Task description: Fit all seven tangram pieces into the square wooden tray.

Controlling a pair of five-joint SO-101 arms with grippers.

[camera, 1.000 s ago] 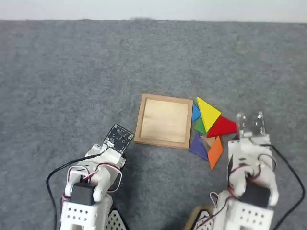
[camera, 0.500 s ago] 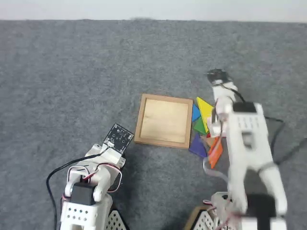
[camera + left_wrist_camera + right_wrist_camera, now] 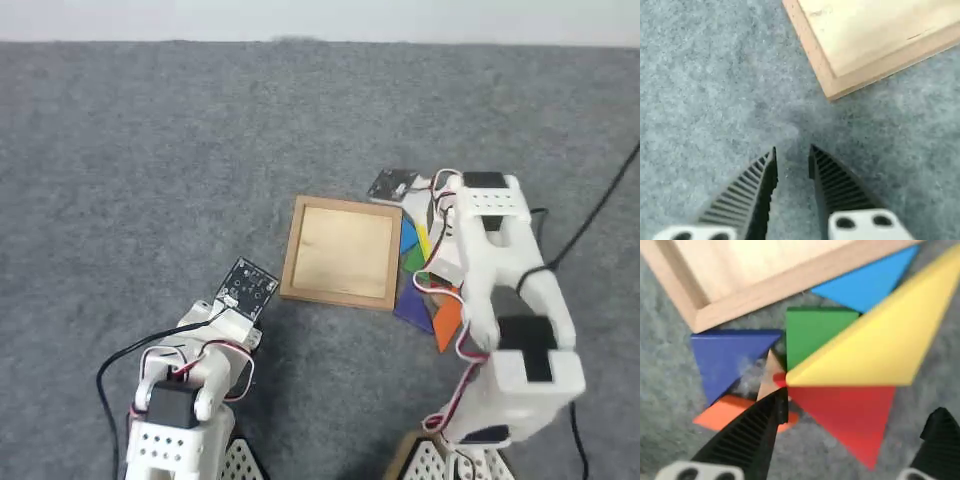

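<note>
Hovering over the red triangle (image 3: 837, 407), right pincer (image 3: 860, 405) spread wide (left pincer (image 3: 793, 150) slightly apart).

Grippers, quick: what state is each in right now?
Left gripper: open a little, holding nothing.
Right gripper: open wide over the red triangle, holding nothing.
</note>
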